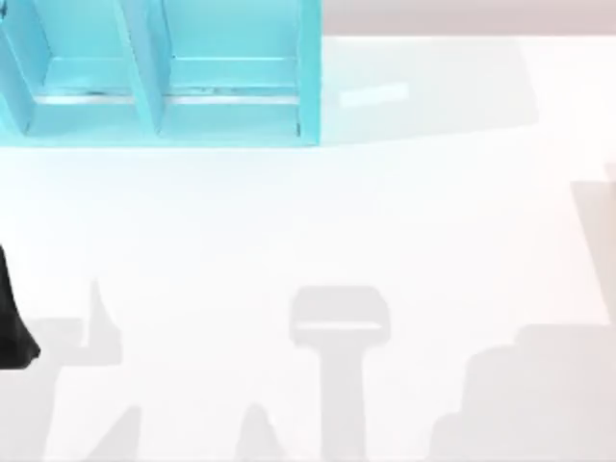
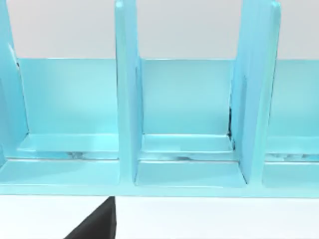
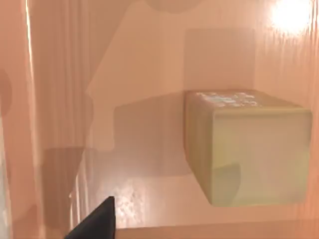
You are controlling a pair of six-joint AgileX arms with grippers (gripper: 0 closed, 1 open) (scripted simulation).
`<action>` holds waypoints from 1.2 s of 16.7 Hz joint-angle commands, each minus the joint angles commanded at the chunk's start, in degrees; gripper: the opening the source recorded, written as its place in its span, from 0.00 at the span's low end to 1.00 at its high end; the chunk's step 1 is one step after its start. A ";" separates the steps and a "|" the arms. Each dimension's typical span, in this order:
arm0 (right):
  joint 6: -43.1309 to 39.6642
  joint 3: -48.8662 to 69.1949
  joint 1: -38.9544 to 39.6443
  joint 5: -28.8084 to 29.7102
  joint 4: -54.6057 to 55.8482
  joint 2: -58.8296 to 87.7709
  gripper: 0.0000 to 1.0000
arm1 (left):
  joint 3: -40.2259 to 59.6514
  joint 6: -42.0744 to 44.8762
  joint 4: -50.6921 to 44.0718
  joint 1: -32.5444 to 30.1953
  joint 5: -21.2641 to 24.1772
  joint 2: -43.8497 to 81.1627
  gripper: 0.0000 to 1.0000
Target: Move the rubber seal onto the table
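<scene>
Your left arm [image 1: 12, 318] sits at the left edge of the white tabletop [image 1: 318, 221], a dark shape well short of the turquoise shelf [image 1: 308, 87] that stands at the far left of the top view. From the left wrist view, a dark tip of your left hand [image 2: 97, 224] pokes in low over the tabletop, facing the shelf's open compartments, which are split by upright dividers. How far that hand is open you cannot tell, and nothing is seen in its grasp.

In the right wrist view, the seal [image 3: 249, 149] sits upright on a glossy, warm-toned surface [image 3: 139, 59] with a bright glare spot on it. The seal is a tan block with rounded edges and a pale mark on its top face. A dark tip of your right hand [image 3: 99, 221] shows close by, apart from the seal and not touching it. Whether that hand is open or closed cannot be told. What the surface under the seal belongs to cannot be told either.
</scene>
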 joint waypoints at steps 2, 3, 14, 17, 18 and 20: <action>-1.76 4.79 -1.79 -0.14 -4.40 6.31 1.00 | 0.00 0.00 0.00 0.00 0.00 0.00 1.00; -2.47 6.72 -2.51 -0.22 -6.17 8.82 1.00 | 0.00 0.00 0.00 0.00 0.00 0.00 1.00; -3.71 8.98 -3.78 -0.43 -7.80 13.53 1.00 | 0.00 0.00 0.00 0.00 0.00 0.00 1.00; -3.67 5.11 -3.75 -0.41 -2.48 14.97 1.00 | 0.00 0.00 0.00 0.00 0.00 0.00 1.00; -3.66 3.52 -3.74 -0.41 -0.27 15.58 1.00 | 0.00 0.00 0.00 0.00 0.00 0.00 1.00; -3.63 0.19 -3.74 -0.41 4.33 16.85 1.00 | 0.00 0.00 0.00 0.00 0.00 0.00 1.00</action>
